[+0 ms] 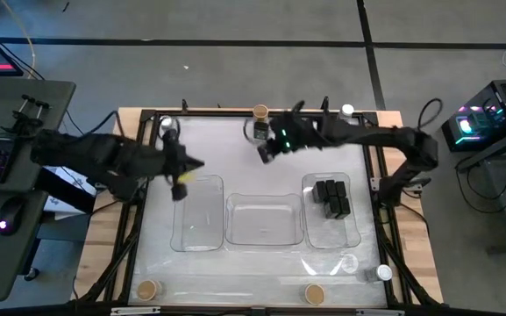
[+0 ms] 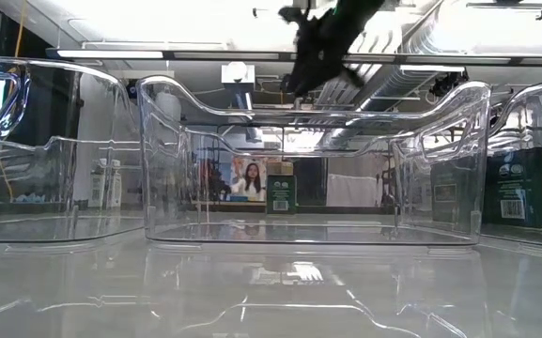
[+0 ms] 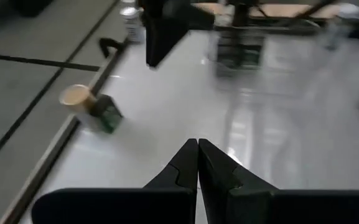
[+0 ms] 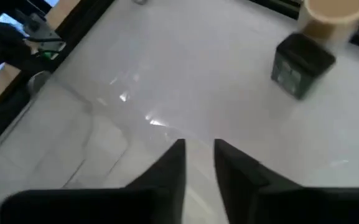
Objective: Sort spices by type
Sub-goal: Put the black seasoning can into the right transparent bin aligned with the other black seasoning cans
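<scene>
Your right claw (image 1: 265, 154) hung empty, fingers slightly parted, near the far edge just beside a black box (image 1: 258, 132) and tan-topped jar (image 1: 260, 112); your left claw (image 1: 182, 180), pinched closed on nothing, hovered over the left tray (image 1: 198, 241); four black boxes (image 1: 332, 197) sat in the right tray (image 1: 331, 239) on the counter (image 1: 235, 162).

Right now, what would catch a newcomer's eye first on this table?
Three clear trays sit in a row; only the right tray holds anything, a cluster of black boxes. Above them two dark arms reach in from the sides, the left pincer shut over the left tray, the right pincer slightly open near the far edge.
</scene>
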Controlling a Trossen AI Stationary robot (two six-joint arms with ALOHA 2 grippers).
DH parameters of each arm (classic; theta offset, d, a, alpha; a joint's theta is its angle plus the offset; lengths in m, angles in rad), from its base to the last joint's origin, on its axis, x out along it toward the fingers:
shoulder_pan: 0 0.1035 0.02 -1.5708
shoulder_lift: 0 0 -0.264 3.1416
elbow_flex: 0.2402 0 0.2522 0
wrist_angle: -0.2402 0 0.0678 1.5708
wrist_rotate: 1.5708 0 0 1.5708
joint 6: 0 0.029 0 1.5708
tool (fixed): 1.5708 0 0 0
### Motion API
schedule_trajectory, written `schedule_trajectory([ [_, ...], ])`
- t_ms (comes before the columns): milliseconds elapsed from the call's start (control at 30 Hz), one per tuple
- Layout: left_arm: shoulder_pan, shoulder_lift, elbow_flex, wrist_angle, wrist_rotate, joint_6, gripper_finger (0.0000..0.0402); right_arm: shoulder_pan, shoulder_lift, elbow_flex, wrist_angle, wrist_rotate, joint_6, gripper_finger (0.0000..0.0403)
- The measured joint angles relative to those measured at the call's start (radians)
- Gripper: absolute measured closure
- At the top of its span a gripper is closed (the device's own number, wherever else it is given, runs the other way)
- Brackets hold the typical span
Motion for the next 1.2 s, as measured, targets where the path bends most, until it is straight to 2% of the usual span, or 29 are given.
schedule_trajectory([
  [100, 0.136, 0.019, 0.000, 0.042, 0.090, 0.067, 0.0401, -0.102, 0.062, 0.000, 0.068, -0.067, -0.095, 0.0275],
  [233, 0.319, 0.078, 0.000, 0.116, 0.264, 0.129, 0.0401, -0.220, 0.144, 0.000, 0.160, -0.178, -0.170, 0.0228],
  [400, 0.472, 0.185, 0.000, 0.263, 0.473, 0.121, 0.0401, -0.302, 0.240, 0.053, 0.147, -0.264, -0.240, 0.0208],
  [467, 0.500, 0.224, -0.001, 0.311, 0.542, 0.098, 0.0401, -0.312, 0.268, 0.089, 0.151, -0.265, -0.264, 0.0219],
  [533, 0.512, 0.258, -0.001, 0.350, 0.579, 0.083, 0.0401, -0.313, 0.288, 0.123, 0.147, -0.264, -0.283, 0.0246],
  [700, 0.536, 0.306, -0.002, 0.393, 0.592, 0.139, 0.0401, -0.311, 0.324, 0.161, 0.146, -0.236, -0.290, 0.0373],
  [733, 0.550, 0.306, -0.002, 0.393, 0.592, 0.146, 0.0401, -0.312, 0.334, 0.161, 0.141, -0.236, -0.290, 0.0387],
  [867, 0.620, 0.257, -0.002, 0.389, 0.597, 0.172, 0.0402, -0.311, 0.359, 0.157, 0.125, -0.228, -0.259, 0.0389],
  [1033, 0.724, 0.171, -0.002, 0.392, 0.651, 0.228, 0.0401, -0.307, 0.369, 0.157, 0.120, -0.129, -0.239, 0.0398],
  [1200, 0.801, 0.120, -0.002, 0.389, 0.706, 0.257, 0.0401, -0.310, 0.367, 0.159, 0.131, -0.123, -0.221, 0.0401],
])
